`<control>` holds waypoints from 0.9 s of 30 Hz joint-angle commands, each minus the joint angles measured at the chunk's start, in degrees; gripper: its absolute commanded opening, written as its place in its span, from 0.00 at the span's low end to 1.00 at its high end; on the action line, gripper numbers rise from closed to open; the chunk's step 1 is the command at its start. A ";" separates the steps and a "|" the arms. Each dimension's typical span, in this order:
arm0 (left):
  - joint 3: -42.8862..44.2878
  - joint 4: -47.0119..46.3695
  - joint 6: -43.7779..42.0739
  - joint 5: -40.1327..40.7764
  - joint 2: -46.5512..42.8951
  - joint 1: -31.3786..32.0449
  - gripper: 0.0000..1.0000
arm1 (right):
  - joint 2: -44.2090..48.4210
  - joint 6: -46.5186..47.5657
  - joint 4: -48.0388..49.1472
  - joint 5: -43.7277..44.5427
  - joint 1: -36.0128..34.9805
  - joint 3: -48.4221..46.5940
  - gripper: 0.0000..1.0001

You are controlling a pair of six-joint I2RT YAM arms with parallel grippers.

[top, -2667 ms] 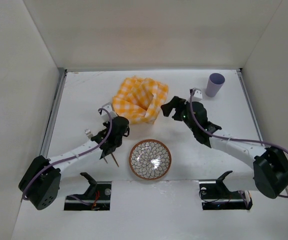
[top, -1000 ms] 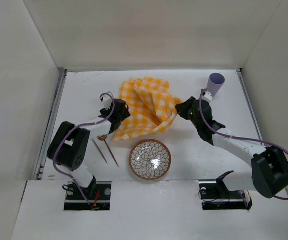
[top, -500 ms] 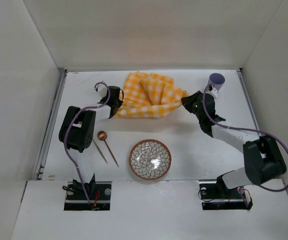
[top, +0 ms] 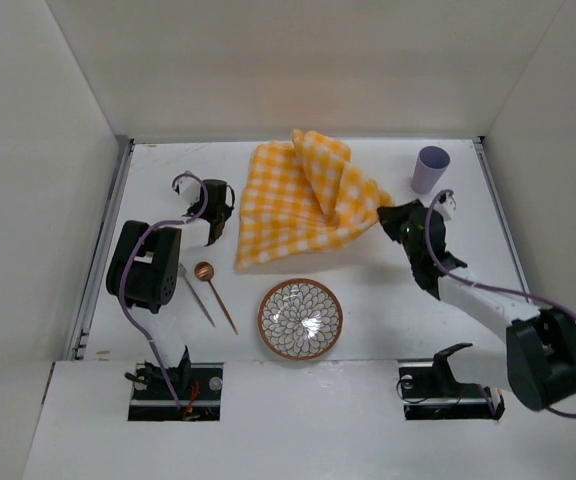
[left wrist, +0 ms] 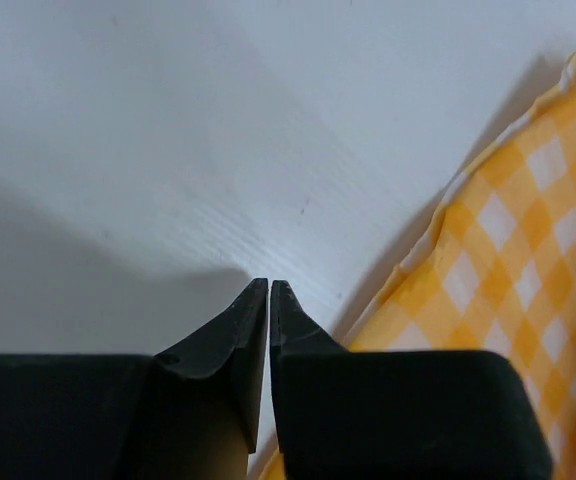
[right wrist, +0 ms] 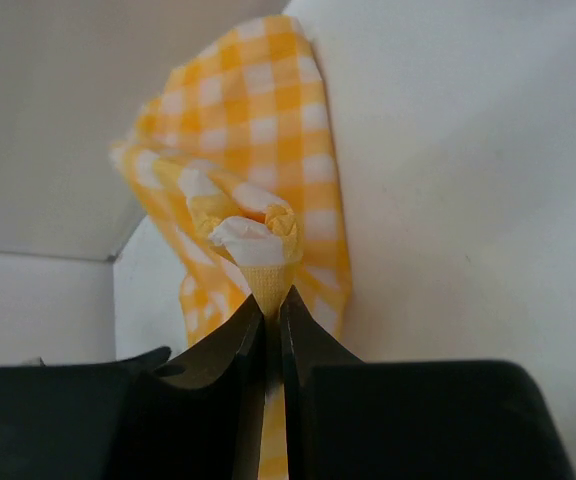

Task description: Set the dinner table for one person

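On the white dinner table (top: 168,165) a yellow-and-white checkered cloth (top: 303,200) lies partly spread, with a bunched fold on top. My right gripper (top: 386,215) is shut on its right corner; in the right wrist view the pinched cloth (right wrist: 268,130) bulges out just past the closed right gripper (right wrist: 271,300). Just left of the cloth's left edge is my left gripper (top: 212,228), apart from it. The left wrist view shows that gripper (left wrist: 269,285) shut on nothing above bare table, the cloth (left wrist: 508,260) off to its right.
A patterned bowl (top: 300,318) with a brown rim sits near the front centre. A copper spoon (top: 215,295) and a thin utensil (top: 196,295) lie to its left. A lavender cup (top: 430,168) stands at the back right. Metal rails (top: 103,240) line the table's sides.
The left gripper has let go of the cloth's left edge, closed empty and drawn back left. The right gripper pulled its corner toward the right, and the cloth has spread wider.
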State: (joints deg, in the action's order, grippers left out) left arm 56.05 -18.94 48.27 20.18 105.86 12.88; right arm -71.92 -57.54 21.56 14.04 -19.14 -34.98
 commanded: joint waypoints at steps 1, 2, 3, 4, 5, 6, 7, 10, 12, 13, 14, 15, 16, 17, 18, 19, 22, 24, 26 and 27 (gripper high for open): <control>-4.19 -4.96 2.53 0.12 -4.17 1.66 0.05 | 6.34 -3.97 -5.81 10.20 -4.89 8.07 0.15; -4.72 -5.32 1.92 -0.06 -4.70 1.83 0.06 | 8.88 -5.46 -8.35 12.48 -5.86 10.52 0.15; -4.72 -5.06 1.48 -0.23 -5.14 1.92 0.08 | 10.73 -6.09 -10.47 13.54 -6.39 11.68 0.16; -4.99 -5.40 0.43 -0.58 -5.84 2.01 0.11 | 12.23 -6.27 -12.31 14.08 -6.39 12.30 0.16; -5.07 -5.67 -0.62 -0.76 -6.71 2.19 0.16 | 13.63 -6.18 -14.07 14.26 -6.39 12.74 0.17; -5.08 -5.93 -1.42 -0.76 -7.33 2.53 0.21 | 14.87 -6.01 -15.74 14.34 -6.39 13.01 0.18; -4.81 -6.02 -2.90 -0.76 -7.86 2.80 0.29 | 15.92 -6.01 -17.50 14.52 -6.39 13.27 0.19; -1.75 -4.36 -6.86 -2.77 -7.26 3.42 0.49 | 18.21 -6.53 -21.12 14.87 -6.48 13.97 0.22; 0.71 -2.78 -8.28 -4.88 -5.33 3.42 0.55 | 18.57 -5.83 -21.65 14.44 -6.48 13.72 0.30; 2.03 -1.90 -8.54 -5.76 -4.01 3.59 0.56 | 18.57 -4.61 -22.00 14.26 -6.48 13.19 0.36; 3.00 -1.11 -8.81 -6.47 -2.95 3.77 0.56 | 18.57 -3.12 -22.52 14.00 -6.48 12.58 0.42; 4.49 0.12 -9.42 -7.43 -1.38 3.86 0.57 | 18.92 -2.06 -23.40 14.26 -6.48 12.22 0.49; 5.81 1.35 -10.03 -8.22 0.03 4.03 0.57 | 19.53 -1.44 -24.36 14.69 -6.57 11.96 0.55; 6.61 1.80 -10.30 -8.58 0.91 4.12 0.57 | 20.32 -0.83 -25.16 15.31 -6.66 11.87 0.60; 7.31 1.97 -10.39 -8.93 1.88 4.29 0.57 | 21.29 -0.21 -25.69 16.10 -6.66 11.87 0.64; 8.01 2.06 -10.48 -9.20 2.85 4.38 0.56 | 22.17 0.58 -25.95 16.89 -6.66 11.87 0.68; 10.03 2.50 -10.30 -10.07 5.22 4.65 0.51 | 23.40 3.30 -26.04 16.90 -6.05 11.26 0.73; 11.35 2.68 -10.04 -10.69 6.37 4.82 0.48 | 23.23 4.36 -26.31 16.81 -6.22 10.47 0.73; 12.85 2.77 -9.95 -11.31 7.77 5.26 0.39 | 22.53 5.59 -26.66 17.42 -6.31 9.93 0.72; 13.55 2.85 -9.95 -11.39 8.39 5.35 0.34 | 22.00 6.29 -26.14 17.68 -6.39 9.76 0.72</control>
State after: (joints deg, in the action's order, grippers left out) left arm 66.24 -17.21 38.98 10.57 113.51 17.69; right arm -49.43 -54.74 -4.56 29.34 -25.52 -22.41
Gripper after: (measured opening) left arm 0.365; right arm 0.722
